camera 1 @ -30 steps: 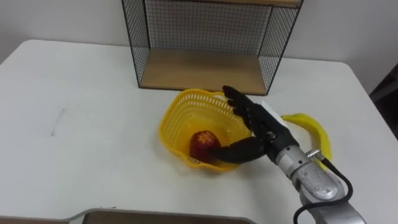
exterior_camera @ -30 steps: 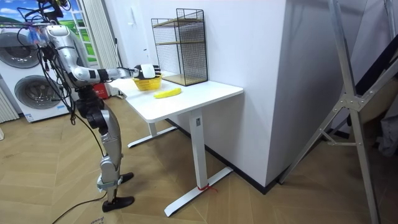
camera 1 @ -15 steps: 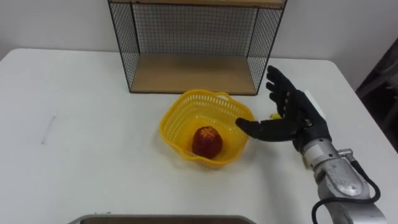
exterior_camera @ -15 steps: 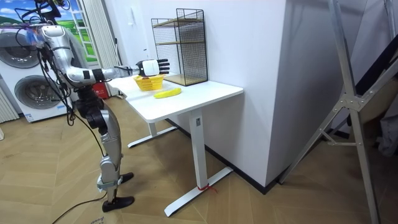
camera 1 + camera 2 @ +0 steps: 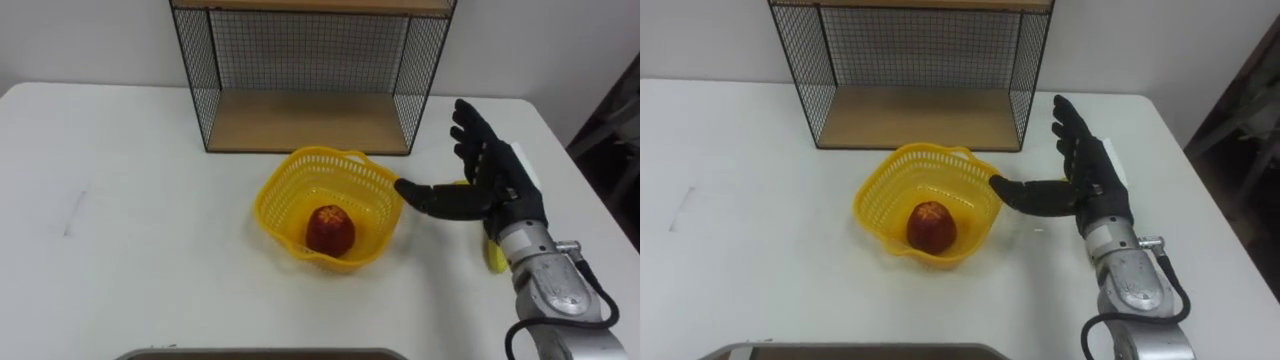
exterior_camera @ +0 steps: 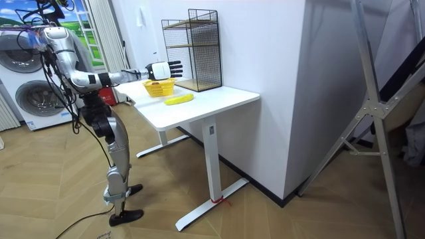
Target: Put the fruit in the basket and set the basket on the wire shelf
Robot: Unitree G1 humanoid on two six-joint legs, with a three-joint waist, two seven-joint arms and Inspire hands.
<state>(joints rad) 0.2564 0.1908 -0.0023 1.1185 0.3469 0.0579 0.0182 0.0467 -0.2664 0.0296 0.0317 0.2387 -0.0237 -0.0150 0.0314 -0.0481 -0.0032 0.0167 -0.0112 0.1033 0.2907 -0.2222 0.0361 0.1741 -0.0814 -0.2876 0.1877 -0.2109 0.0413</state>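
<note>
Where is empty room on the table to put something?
The table is bare left of the basket and in front of it. The wire shelf has a bare bottom board too. Right of the basket is crowded: the right robot hand and banana.

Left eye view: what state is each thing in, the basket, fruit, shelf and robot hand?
basket: upright on the table
apple: inside the basket
banana: lying on the table, outside the basket
wire shelf: standing behind the basket, not yet holding it
right hand: open, holding nothing, beside the basket
</note>
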